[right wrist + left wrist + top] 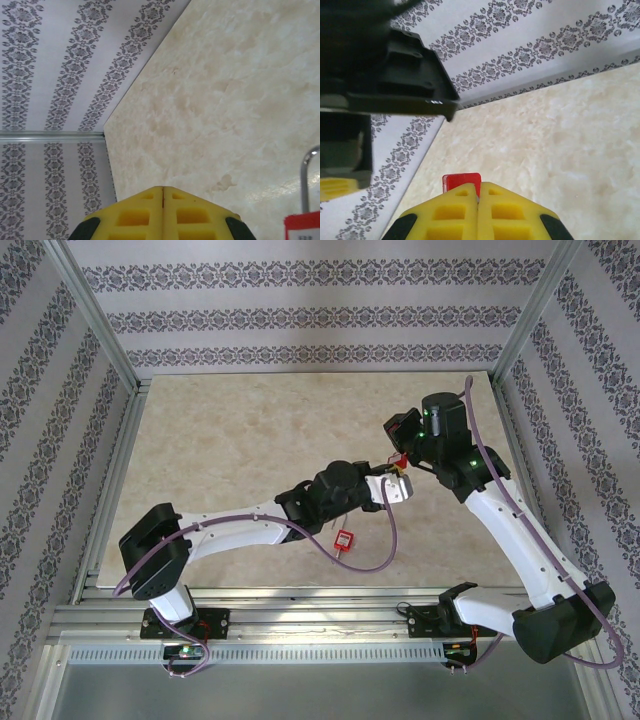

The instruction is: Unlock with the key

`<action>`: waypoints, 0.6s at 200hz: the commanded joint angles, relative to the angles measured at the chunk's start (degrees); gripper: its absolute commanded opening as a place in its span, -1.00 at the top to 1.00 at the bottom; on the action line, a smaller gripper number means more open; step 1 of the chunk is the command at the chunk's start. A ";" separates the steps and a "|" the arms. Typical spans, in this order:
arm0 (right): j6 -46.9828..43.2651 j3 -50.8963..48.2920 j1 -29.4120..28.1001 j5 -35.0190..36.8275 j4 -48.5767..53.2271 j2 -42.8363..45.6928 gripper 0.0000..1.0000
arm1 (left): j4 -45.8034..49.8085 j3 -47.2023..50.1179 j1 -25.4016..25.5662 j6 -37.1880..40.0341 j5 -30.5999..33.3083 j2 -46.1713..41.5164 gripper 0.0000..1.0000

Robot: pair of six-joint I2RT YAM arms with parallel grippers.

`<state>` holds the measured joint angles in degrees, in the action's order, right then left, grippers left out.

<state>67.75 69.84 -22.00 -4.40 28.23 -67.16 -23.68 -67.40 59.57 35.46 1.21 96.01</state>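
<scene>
My left jaws clench a red padlock point(462, 181) above the counter point(230, 440), right of its middle, silver shackle point(304, 175) upright, just beside my right jaws, pressed seam-tight; the key I cannot make out, perhaps hidden between them.

Red padlock point(462, 181) — lower part hidden behind fingertips of the left tool point(478, 195)

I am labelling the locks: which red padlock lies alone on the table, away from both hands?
The red padlock lying just in front of the left arm; the other padlock is at the tips of the left hand.
</scene>
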 commanded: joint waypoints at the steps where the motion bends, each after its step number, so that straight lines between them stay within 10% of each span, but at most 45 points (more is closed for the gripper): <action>1: 0.29 -0.40 -0.41 -1.57 -1.45 1.56 1.00 | -6.89 0.87 -0.16 -3.35 -1.31 -3.06 1.00; 120: -1.71 -0.85 1.93 -2.97 -0.01 4.62 1.00 | -15.20 9.58 -4.14 -18.84 -2.04 -9.71 1.00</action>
<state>67.48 68.82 -20.99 -6.11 27.66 -64.20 -32.69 -59.46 56.86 23.14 0.64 89.23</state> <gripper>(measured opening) 0.046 0.038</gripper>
